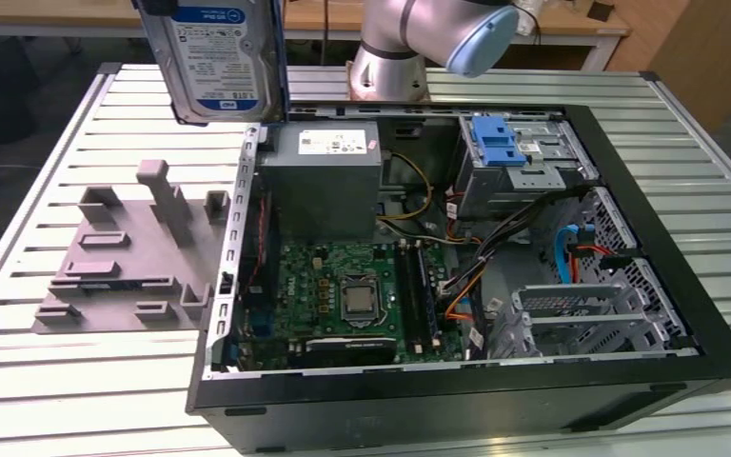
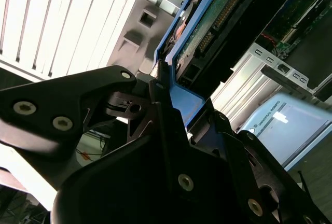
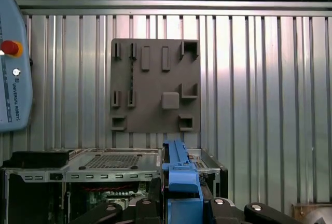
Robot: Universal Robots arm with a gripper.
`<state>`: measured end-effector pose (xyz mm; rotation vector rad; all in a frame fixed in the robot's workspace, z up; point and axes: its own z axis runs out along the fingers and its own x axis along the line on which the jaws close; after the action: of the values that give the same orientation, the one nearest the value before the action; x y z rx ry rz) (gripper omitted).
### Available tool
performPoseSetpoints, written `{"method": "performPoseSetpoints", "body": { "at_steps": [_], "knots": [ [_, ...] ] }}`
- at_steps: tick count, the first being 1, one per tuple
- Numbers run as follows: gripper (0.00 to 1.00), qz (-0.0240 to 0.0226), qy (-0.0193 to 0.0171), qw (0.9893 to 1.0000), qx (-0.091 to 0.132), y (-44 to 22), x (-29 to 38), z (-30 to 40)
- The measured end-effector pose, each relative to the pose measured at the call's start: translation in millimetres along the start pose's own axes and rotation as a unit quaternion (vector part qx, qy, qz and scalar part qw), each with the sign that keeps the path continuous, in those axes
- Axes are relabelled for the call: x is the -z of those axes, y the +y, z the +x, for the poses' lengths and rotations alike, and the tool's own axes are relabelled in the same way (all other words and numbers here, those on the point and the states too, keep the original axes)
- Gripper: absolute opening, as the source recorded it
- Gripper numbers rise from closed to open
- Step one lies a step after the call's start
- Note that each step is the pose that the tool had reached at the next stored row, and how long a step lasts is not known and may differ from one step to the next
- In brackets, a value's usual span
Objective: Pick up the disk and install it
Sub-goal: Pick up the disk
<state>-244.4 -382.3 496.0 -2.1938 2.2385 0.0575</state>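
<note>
The disk [image 1: 220, 57] hangs upright high in the air, over the far left corner of the open computer case [image 1: 467, 400] in the exterior view, its white-and-blue label facing the camera. My gripper [image 2: 166, 86] is shut on it. In the second wrist view the black fingers [image 2: 116, 79] clamp the blue frame, and the disk's [image 2: 228, 16] green circuit board runs away from them. The first wrist view has the disk's [image 3: 181, 169] blue frame edge standing between the fingers of my gripper [image 3: 181, 195], above the case.
Inside the case are a grey power supply [image 1: 325, 181], a motherboard [image 1: 353, 295] and a metal cage with a blue latch [image 1: 518, 152]. A grey fixture plate [image 1: 130, 252] with upright blocks lies on the slatted table [image 1: 35, 381]. The arm's base [image 1: 391, 67] stands behind the case.
</note>
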Motion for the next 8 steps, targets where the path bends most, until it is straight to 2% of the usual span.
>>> {"method": "performPoseSetpoints", "body": {
  "at_steps": [8],
  "knots": [
    [0.36,0.0000,0.0000,1.0000,0.000,-6.7,0.1,-0.1]
  ]
}}
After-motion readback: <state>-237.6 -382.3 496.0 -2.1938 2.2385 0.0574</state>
